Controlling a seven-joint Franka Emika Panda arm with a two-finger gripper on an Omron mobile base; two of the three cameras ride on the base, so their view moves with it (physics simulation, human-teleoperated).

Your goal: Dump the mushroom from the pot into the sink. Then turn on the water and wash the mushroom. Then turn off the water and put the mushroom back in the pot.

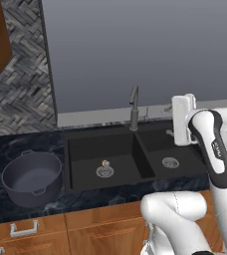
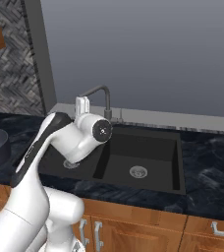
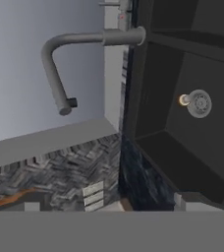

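Dark marbled desk (image 1: 16,144) carrying a matte black double-basin sink (image 1: 85,144), with a slim grey faucet (image 1: 133,107) rising behind the divider between the basins. The deep grey-blue pot (image 1: 32,178) stands upright on the desk just left of the sink. The hand (image 1: 182,119) hangs above the right basin, its jaws spread wide and holding nothing. The tiny mushroom (image 1: 105,163) lies on the left basin's floor, touching its silver drain (image 1: 104,172).
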